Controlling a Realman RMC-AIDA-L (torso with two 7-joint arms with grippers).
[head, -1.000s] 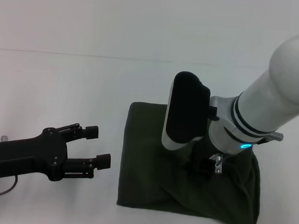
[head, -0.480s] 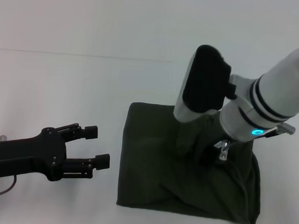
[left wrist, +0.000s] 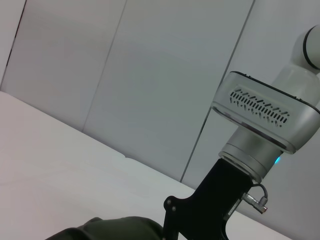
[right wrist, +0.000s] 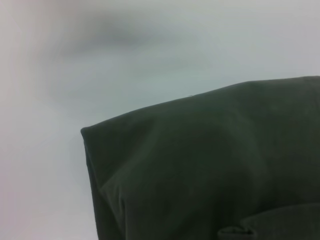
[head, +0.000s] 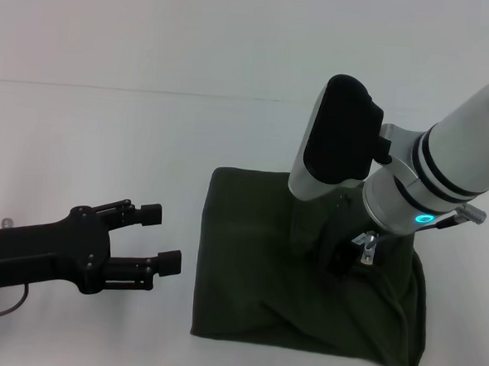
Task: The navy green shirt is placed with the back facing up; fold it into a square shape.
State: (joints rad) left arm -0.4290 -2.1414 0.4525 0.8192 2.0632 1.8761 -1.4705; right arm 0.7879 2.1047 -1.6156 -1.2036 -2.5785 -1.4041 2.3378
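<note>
I see the navy green shirt (head: 255, 275) lying on the white table (head: 106, 141) as a folded, roughly square bundle, its right side rumpled and bulging a little. My right gripper (head: 339, 259) is down on the shirt near its middle, the arm reaching in from the right; its jaws are hidden by the wrist and the cloth, so I cannot tell how they stand. My left gripper (head: 160, 238) hovers over bare table just left of the shirt, apart from it, jaws spread and holding nothing.
</note>
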